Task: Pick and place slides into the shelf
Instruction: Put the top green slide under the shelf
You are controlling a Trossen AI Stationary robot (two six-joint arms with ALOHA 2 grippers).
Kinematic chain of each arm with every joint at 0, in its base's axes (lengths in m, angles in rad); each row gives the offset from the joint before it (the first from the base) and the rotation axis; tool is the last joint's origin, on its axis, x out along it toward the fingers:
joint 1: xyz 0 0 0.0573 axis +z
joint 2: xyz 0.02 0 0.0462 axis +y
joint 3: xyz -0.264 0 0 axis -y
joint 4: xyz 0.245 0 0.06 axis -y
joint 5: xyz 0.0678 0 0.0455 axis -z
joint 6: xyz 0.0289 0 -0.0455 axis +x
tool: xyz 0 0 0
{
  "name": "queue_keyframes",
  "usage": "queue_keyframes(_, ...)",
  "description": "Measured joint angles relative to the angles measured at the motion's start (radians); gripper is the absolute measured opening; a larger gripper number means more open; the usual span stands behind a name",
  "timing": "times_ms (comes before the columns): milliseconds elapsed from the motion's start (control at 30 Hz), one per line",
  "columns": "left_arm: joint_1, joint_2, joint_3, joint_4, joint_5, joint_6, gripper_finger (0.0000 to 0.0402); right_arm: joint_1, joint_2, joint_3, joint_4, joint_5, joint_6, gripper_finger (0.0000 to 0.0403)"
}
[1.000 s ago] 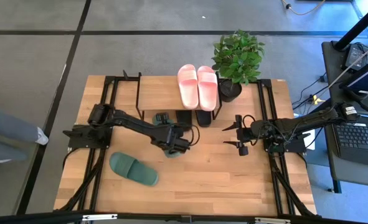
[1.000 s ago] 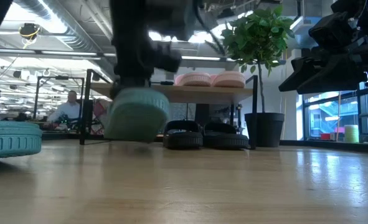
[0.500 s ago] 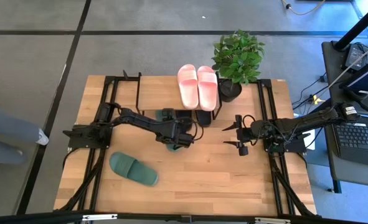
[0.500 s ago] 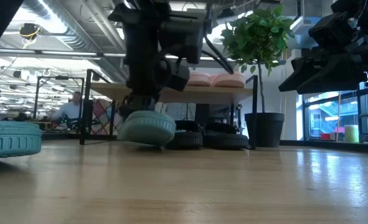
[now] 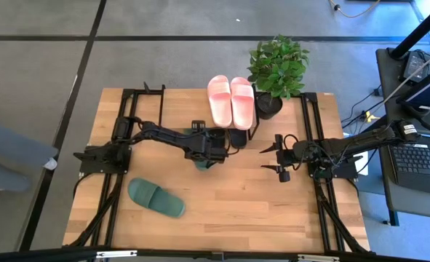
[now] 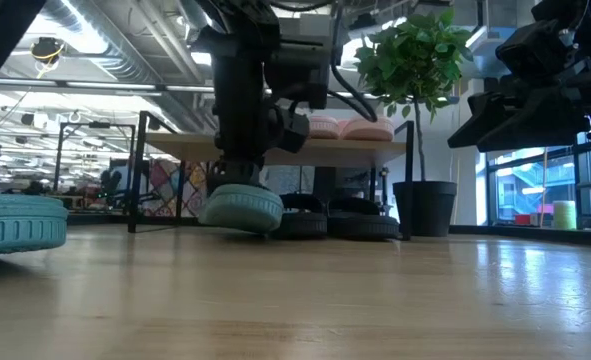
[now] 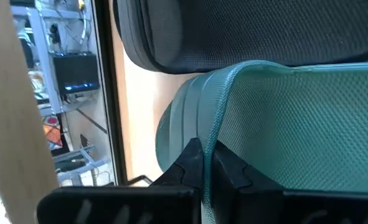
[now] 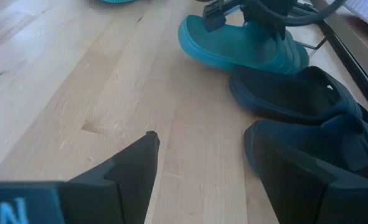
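My left gripper [image 5: 204,151] is shut on one dark green slide [image 6: 240,208], which sits at the front of the shelf [image 5: 185,108] beside the black pair [image 8: 296,93] on the table under the top board. The other green slide [image 5: 156,198] lies flat on its sole on the near left of the table. The pink pair [image 5: 231,100] lies on the shelf's top board. My right gripper [image 5: 273,158] hovers open to the right of the shelf, touching nothing. My left gripper pinches the green slide's strap at its edge [image 7: 212,134] between its two fingers [image 7: 233,171]. It comes from above, pointing down. The slide [image 8: 240,43] is close to level, with its sole down at the table next to a black slide.
A potted plant [image 5: 276,69] stands at the shelf's right far corner. Black frame rails [image 5: 324,196] run along both sides of the table. Bare wood lies in the near middle and right. A person's legs [image 5: 11,156] show beyond the table's left edge.
My left gripper has moved toward the far edge and down, carrying the green slide to the shelf's front. The slide, first lifted and tipped with its sole facing the near side, now sits low and almost level beside the black pair.
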Motion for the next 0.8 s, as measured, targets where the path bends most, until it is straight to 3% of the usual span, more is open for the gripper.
queue_keyframes(300, 0.015, 0.0, -0.033, 0.085, 0.019, 0.068, 0.0003, 0.0, 0.0, 0.0, -0.006, 0.0, 0.0, 0.0257)
queue_keyframes(800, 0.014, 0.0, -0.033, 0.082, 0.018, 0.06, 0.0066, 0.0, 0.0, 0.0, -0.035, 0.0, 0.014, 0.0257)
